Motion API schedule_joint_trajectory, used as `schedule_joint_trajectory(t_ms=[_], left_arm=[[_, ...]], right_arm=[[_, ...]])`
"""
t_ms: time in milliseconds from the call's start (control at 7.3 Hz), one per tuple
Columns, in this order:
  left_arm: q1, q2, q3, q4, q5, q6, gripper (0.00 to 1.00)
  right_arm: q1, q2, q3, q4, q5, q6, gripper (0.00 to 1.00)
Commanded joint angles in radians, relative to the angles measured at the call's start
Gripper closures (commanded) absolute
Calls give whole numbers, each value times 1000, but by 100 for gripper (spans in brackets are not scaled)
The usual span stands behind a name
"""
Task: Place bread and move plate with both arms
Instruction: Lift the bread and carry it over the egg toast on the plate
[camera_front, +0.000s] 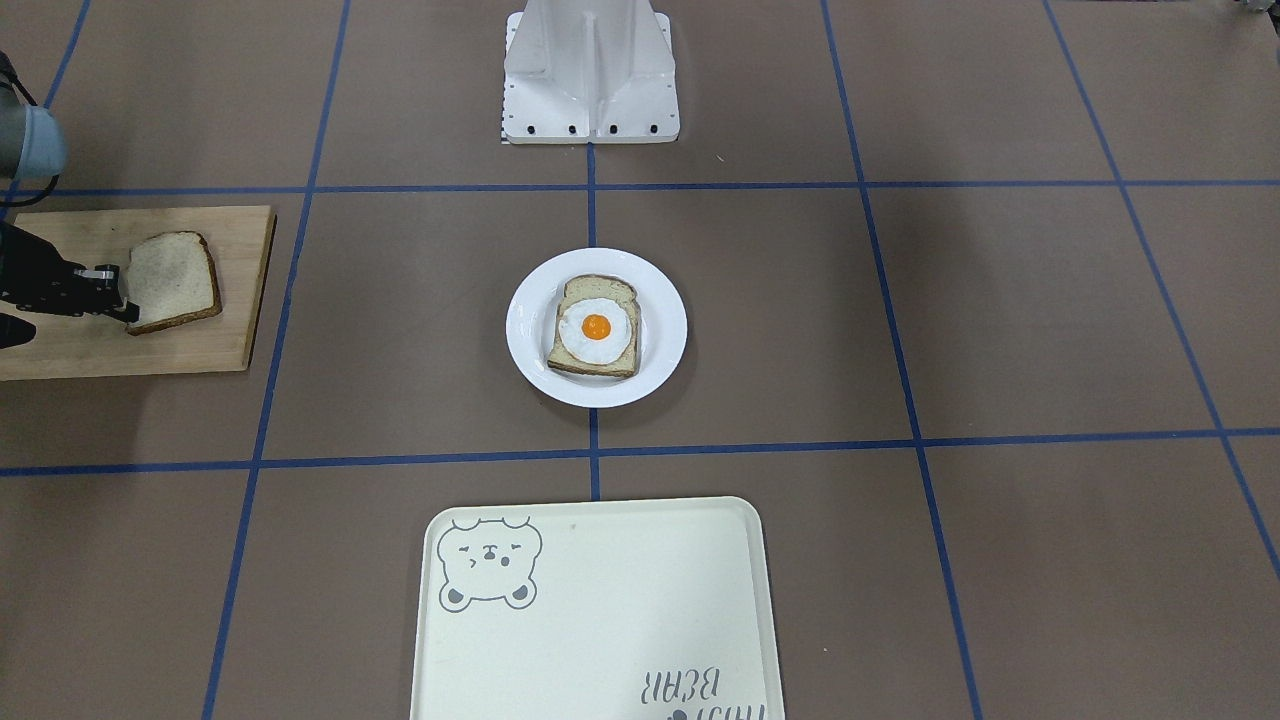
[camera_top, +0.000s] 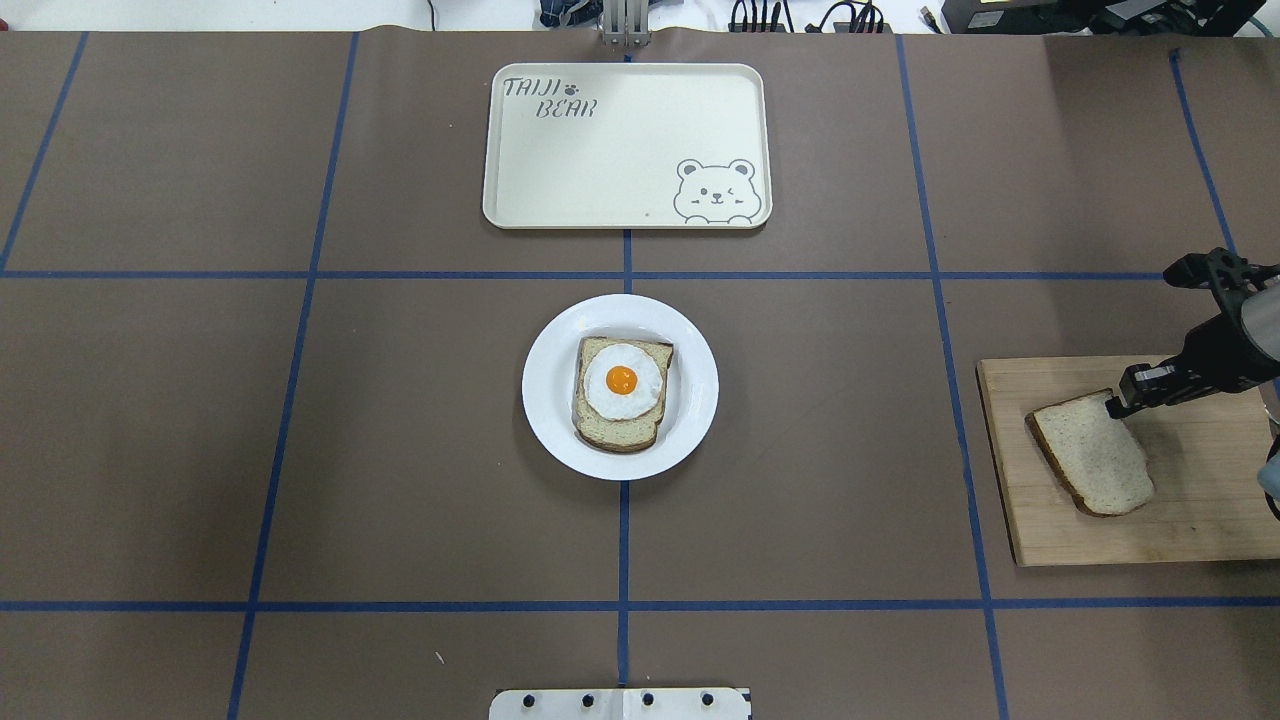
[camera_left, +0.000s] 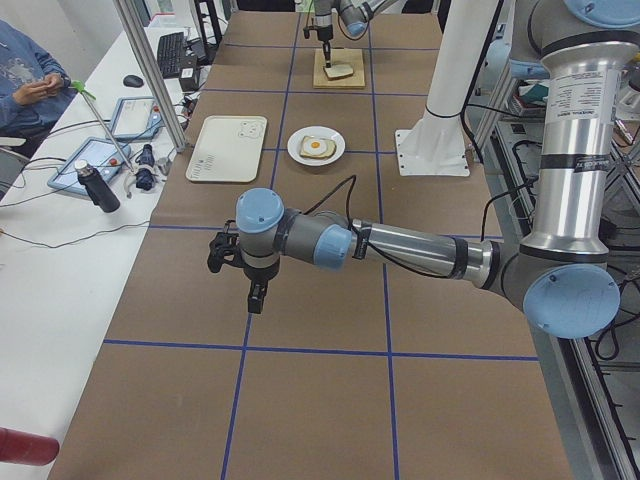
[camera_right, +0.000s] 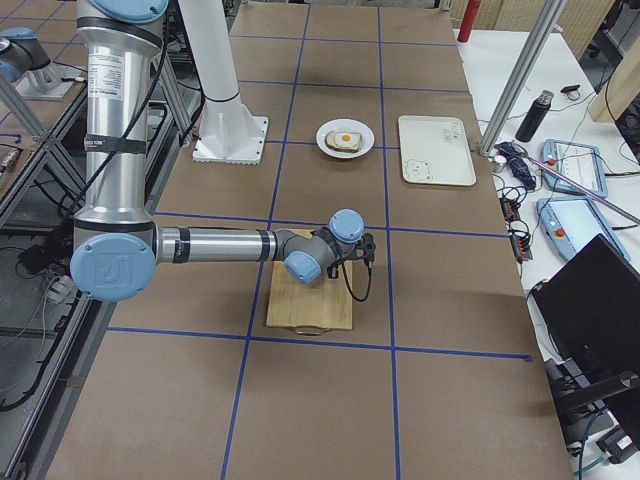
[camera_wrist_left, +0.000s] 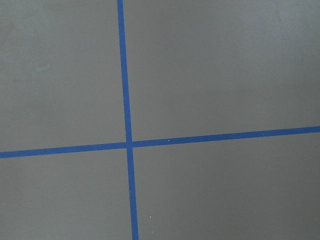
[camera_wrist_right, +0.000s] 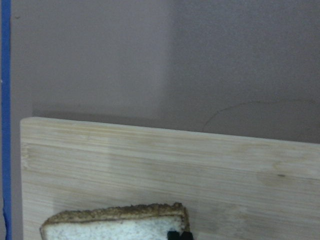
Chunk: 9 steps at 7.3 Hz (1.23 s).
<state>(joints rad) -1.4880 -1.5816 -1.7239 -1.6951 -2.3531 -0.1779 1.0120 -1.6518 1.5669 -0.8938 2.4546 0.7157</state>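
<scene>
bread (camera_top: 1092, 455) is on the wooden board (camera_top: 1200, 535), at the robot's right end of the table (camera_top: 820, 470). Long axis runs diagonal: domed end toward the robot, flat end away. It sits toward the board's inboard edge, with spare board outboard and nearer the robot.

plate (camera_top: 545, 400) is at table centre, well apart from the board with open table between them. It holds the egg slice (camera_top: 620, 392). The tray (camera_top: 620, 150) is just beyond it, on the far side.

right gripper (camera_top: 1118, 403) is at the bread's far outboard corner, fingers close together. One fingertip (camera_wrist_right: 177, 235) touches the slice in the wrist view. Can't tell if it's actually clamped.

left gripper (camera_left: 256, 298) hangs over bare table, well apart from everything. Spread or pressed together: can't tell.
</scene>
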Motion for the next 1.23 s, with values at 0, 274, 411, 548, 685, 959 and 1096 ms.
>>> schedule_joint_trajectory(t_ms=[0, 274, 411, 548, 685, 959, 1096], left_arm=[[0, 0, 1, 0, 0, -2, 1], [0, 0, -8, 0, -2, -2, 1], [0, 0, -8, 2, -2, -2, 1], [0, 0, -6, 0, -29, 0, 1], [0, 2, -5, 2, -37, 0, 1], [0, 15, -8, 0, -38, 0, 1], [0, 15, -6, 0, -38, 0, 1]], right_arm=[[38, 6, 39, -7, 90, 5, 100], [106, 73, 38, -13, 220, 40, 100], [109, 148, 44, -11, 263, 148, 100], [105, 246, 47, -11, 259, 304, 100], [64, 345, 45, -11, 250, 440, 100], [-62, 519, 33, -13, 140, 767, 100], [-143, 576, 35, -14, 30, 885, 100]])
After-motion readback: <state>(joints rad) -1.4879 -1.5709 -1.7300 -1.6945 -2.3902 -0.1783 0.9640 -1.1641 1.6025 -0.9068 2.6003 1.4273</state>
